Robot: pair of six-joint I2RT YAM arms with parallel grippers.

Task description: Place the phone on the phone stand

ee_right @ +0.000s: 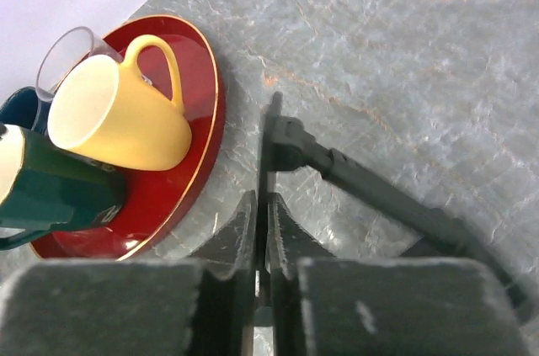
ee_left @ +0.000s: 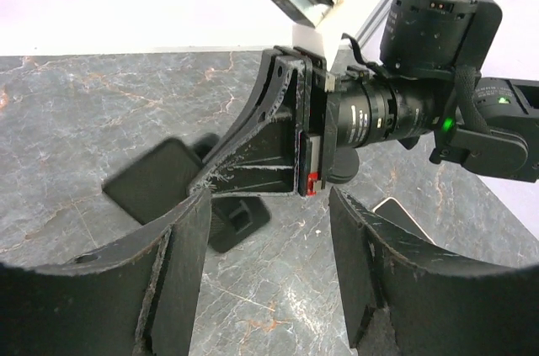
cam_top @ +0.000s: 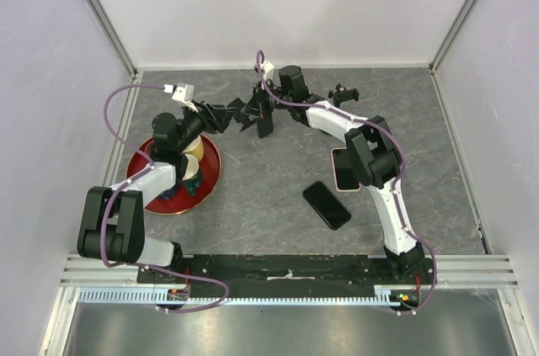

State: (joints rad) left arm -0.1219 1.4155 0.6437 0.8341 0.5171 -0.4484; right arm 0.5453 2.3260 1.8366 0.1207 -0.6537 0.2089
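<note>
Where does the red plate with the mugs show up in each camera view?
Top external: red plate left of centre, near the left wall.
Left wrist: not in it.
Right wrist: red plate at the left edge, a yellow mug on it.
Shared landmark: the grey marbled table top.

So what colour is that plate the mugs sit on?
The plate is dark red with a thin gold rim, clearest in the right wrist view.

Phone (cam_top: pixel 327 204) and plate (cam_top: pixel 202 192) on table (cam_top: pixel 253 204)
</note>
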